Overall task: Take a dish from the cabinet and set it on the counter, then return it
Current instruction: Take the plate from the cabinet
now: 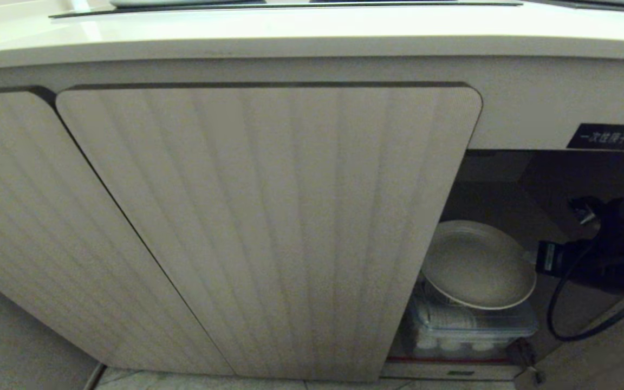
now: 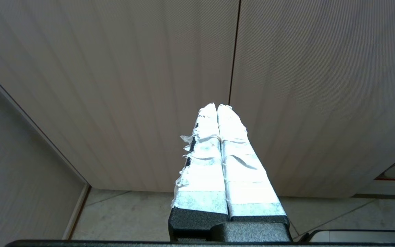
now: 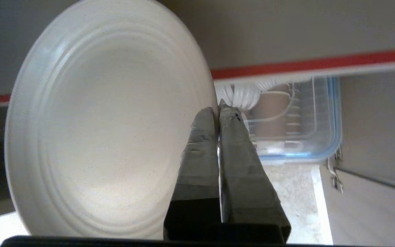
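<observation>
My right gripper (image 3: 218,109) has its fingers (image 3: 201,137) pinched onto the rim of the dish (image 3: 108,127), with only that thin edge between them, so the gap looks nearly shut. I hold it by the rim because the plate is too wide and flat to take any other way, and an edge grip keeps my wrist clear of the cabinet (image 1: 268,216) opening.

The dish sits inside the cabinet, in the gap to the right of the ribbed door, above a clear lidded container (image 1: 469,325) on the inner shelf (image 1: 447,359) with the red-striped front edge. I cannot tell whether it rests on the container or hangs just clear of it. In the head view the plate is tilted, its hollow face turned up and out toward the opening, its far rim higher than its near rim. Being round, it has no long axis; what matters is its flat plane, which slants rather than lying level.

My judgement is that this is either the lift-out or the return; I cannot say which. The surface (image 1: 312,32) above shows no dish in the part I can see.

My left gripper (image 2: 217,109) is parked facing the closed ribbed doors, its taped fingers pressed together on nothing.
</observation>
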Controlling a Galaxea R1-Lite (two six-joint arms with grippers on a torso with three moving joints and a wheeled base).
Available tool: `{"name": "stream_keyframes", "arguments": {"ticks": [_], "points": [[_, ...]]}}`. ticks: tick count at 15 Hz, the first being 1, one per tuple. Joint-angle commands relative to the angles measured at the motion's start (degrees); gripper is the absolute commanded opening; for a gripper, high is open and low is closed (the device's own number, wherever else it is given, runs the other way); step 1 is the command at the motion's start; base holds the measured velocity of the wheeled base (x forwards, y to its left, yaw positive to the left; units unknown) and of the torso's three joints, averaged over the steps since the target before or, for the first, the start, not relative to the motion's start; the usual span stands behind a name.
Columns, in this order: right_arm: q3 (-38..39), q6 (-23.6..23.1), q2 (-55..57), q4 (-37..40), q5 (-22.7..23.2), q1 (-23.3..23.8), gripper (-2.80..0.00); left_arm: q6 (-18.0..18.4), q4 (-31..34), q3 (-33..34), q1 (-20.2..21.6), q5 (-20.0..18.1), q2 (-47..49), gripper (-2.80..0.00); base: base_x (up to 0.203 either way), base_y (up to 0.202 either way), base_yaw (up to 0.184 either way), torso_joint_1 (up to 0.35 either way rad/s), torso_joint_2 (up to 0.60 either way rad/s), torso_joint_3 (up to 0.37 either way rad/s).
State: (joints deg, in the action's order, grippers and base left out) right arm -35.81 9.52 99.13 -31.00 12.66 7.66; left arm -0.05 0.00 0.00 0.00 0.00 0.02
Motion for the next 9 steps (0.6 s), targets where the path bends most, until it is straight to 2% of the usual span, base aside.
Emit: {"name": "stream_keyframes", "arguments": {"ticks": [1,9], "points": [[1.2,0.1,-1.6,-0.2,0.1,0.2,-2.8,0.0,0.0,0.0,0.0,0.0,0.0,-2.8,0.0,0.0,0.0,0.0,0.0,0.0],[9.9,0.2,-7.0,-0.2,0.3,0.2,-2.8,0.0,0.0,0.0,0.0,0.0,0.0,-2.8,0.0,0.0,0.0,0.0,0.0,0.0]]}}
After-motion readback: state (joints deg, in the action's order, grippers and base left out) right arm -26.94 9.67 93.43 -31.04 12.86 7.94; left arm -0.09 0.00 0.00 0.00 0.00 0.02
